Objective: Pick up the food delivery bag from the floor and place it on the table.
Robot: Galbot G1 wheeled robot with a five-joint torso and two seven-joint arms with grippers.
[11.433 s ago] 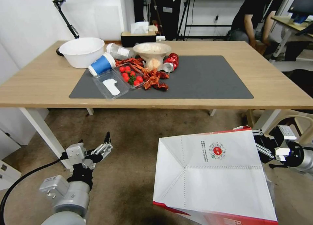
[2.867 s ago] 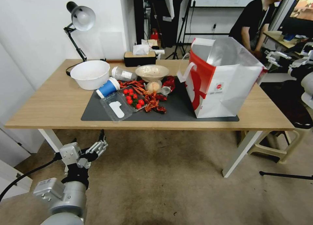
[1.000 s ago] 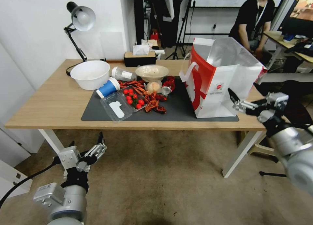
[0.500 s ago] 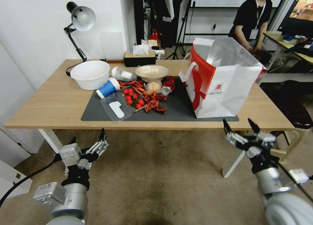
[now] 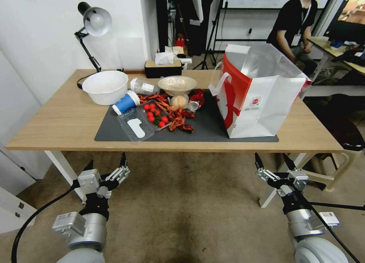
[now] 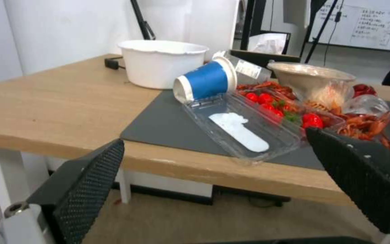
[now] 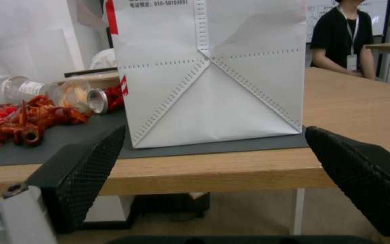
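Bag: the food delivery bag (image 5: 262, 99) stands on the desk (image 5: 57, 118) at 1 o'clock; light, crushable paper.
Hold: nothing.
Fingers: my left fingers (image 5: 121, 168) and right fingers (image 5: 259, 166) released, empty.

White bowl (image 5: 105, 86), blue cup (image 5: 126, 102), lamp (image 5: 92, 23)

Bag (image 5: 262, 95): now standing on the table (image 5: 57, 118), off the floor.
Right gripper (image 5: 270, 163): released, lowering below the table edge, fingers spread.

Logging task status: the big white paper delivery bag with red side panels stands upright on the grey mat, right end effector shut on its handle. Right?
Not quite. The white paper delivery bag with red side panels stands upright on the grey mat, but the head view shows the right end effector open below the table edge, gripping nothing.
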